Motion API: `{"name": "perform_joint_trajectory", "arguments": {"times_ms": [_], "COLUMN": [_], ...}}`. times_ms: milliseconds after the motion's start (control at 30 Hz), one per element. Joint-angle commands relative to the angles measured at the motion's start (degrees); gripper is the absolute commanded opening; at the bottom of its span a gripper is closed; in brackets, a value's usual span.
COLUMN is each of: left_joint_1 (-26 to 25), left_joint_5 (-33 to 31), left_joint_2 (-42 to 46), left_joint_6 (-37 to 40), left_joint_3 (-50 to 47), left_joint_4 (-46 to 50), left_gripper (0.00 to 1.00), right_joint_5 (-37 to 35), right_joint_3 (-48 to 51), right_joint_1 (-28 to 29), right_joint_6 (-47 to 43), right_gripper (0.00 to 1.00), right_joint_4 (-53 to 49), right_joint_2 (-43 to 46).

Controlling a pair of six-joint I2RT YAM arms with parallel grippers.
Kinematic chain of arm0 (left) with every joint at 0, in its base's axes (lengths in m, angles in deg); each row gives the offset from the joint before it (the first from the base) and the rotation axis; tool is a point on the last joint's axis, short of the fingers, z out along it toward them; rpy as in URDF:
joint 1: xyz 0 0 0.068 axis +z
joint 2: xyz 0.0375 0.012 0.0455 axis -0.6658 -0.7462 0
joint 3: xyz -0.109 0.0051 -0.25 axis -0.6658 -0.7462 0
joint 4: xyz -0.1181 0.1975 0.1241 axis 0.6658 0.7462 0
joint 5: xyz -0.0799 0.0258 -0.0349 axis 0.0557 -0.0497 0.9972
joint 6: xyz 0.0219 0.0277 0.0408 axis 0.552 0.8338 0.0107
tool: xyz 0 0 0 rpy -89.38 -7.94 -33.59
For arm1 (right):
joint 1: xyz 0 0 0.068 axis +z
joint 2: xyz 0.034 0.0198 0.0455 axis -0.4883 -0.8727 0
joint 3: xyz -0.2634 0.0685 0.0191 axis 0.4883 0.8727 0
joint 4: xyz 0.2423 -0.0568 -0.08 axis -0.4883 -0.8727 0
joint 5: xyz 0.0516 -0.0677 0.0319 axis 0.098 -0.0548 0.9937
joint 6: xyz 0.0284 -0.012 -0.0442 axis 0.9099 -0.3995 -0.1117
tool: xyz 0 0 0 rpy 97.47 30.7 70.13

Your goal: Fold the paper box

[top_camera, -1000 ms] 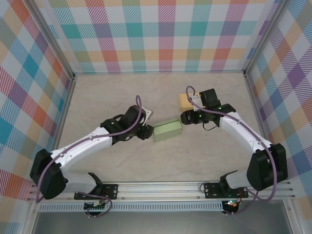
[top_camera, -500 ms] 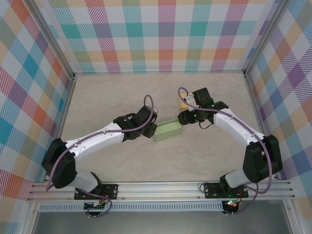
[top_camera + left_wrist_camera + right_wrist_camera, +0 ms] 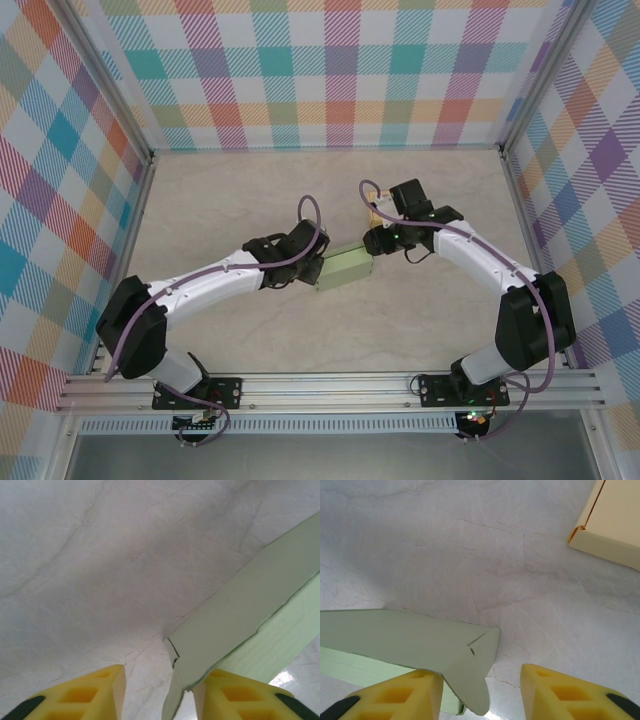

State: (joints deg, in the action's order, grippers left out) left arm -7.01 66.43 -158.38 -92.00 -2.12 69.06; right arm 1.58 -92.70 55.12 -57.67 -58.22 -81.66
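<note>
The pale green paper box (image 3: 343, 268) lies on the table between the two arms. My left gripper (image 3: 313, 266) is at its left end. In the left wrist view the box's end flap (image 3: 220, 630) reaches in between the yellow fingers (image 3: 85, 695), against the right one, with a wide gap to the left one; the left gripper (image 3: 160, 700) is open. My right gripper (image 3: 376, 243) is at the box's right end. There a rounded green flap (image 3: 470, 675) lies beside the left finger (image 3: 395, 697), and the right gripper (image 3: 482, 695) is open around it.
A tan cardboard box (image 3: 612, 525) sits just behind the right gripper, partly hidden by it in the top view (image 3: 374, 212). Plaid walls and metal posts enclose the marble-patterned table (image 3: 230, 200) on three sides.
The left arm has reached right to the green box's left end. The right gripper has shifted left onto its right end. Both pairs of jaws have narrowed around the end flaps.
</note>
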Motion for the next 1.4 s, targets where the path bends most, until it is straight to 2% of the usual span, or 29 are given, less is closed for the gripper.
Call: {"name": "perform_joint_trajectory", "arguments": {"times_ms": [0,167,600,867,1167,1367], "left_joint_1": [-1.2,-1.5,-2.3,-2.7,-3.6,-3.8], "left_joint_5": [-0.6,-2.9,-2.6,-1.6,-0.9,-0.6], "left_joint_2": [-1.0,-1.7,-3.8,-5.2,-6.4,-5.7], "left_joint_6": [-1.6,-2.1,-4.0,-5.9,-7.9,-8.9], "left_joint_3": [1.6,2.8,4.6,5.2,5.5,6.4], "left_joint_4": [1.9,3.6,2.9,1.7,1.6,1.3], "left_gripper": [0.32,0.15,0.0,0.0,0.0,0.06], "right_joint_5": [0.6,0.5,0.3,-0.6,-4.5,-4.9], "right_joint_3": [-1.3,-0.4,-0.2,0.4,1.6,0.9], "right_joint_1": [1.0,1.5,5.1,7.5,9.6,9.6], "right_joint_6": [-0.3,0.6,6.9,11.3,14.4,15.0], "right_gripper": [0.43,0.38,0.29,0.21,0.2,0.2], "right_joint_4": [0.2,0.4,-0.7,-0.8,-1.3,-1.7], "right_joint_2": [-0.2,0.2,0.9,1.0,0.9,2.5]}}
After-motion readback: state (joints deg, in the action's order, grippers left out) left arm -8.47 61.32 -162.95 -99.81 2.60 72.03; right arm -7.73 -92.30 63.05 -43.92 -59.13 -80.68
